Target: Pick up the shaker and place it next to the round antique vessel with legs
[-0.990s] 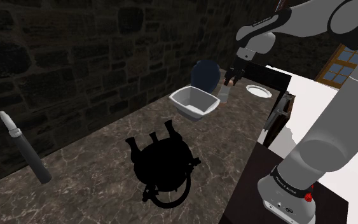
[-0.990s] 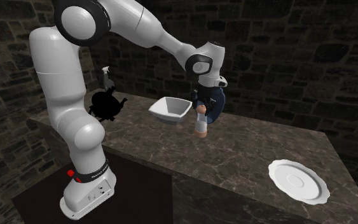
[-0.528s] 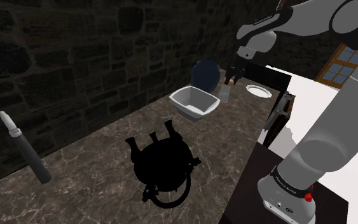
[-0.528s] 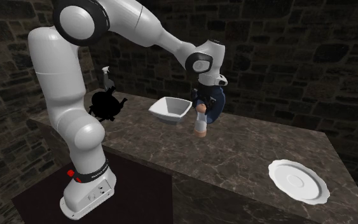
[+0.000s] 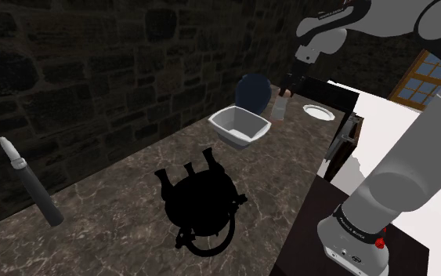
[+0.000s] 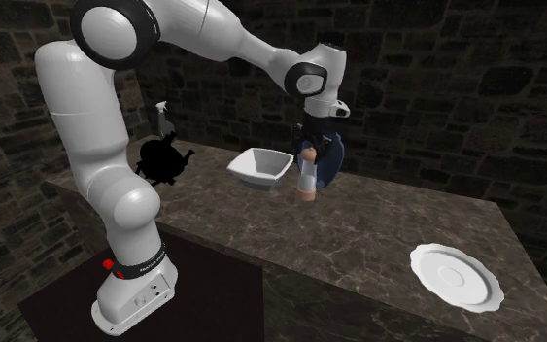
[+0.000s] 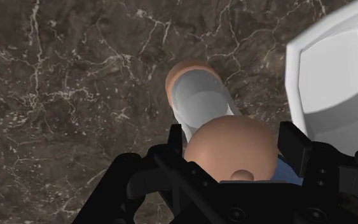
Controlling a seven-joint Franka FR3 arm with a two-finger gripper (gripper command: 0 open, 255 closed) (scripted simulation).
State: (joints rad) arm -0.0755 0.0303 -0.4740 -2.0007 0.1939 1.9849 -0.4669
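Over the counter [image 5: 109, 223] the arm [image 6: 184, 29] reaches far out. The black vessel [image 5: 199, 205] sits well apart from the bowl [image 5: 240, 125]. The gripper [image 7: 234, 143] clasps the shaker [image 6: 308, 177] by its rounded top, aloft just beside the bowl. To my eye, swinging across could clip that rim or loosen so small a hold.

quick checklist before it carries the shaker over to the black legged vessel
1. Grip: the gripper clasps the shaker: ok.
2. Shaker off the counter: ok, it hangs above the marble.
3. Straight path to the black vessel: not ok, the white bowl sits between.
4. Bare counter beside the vessel: ok.
5. Vessel's pose: cannot tell, it is a black silhouette.
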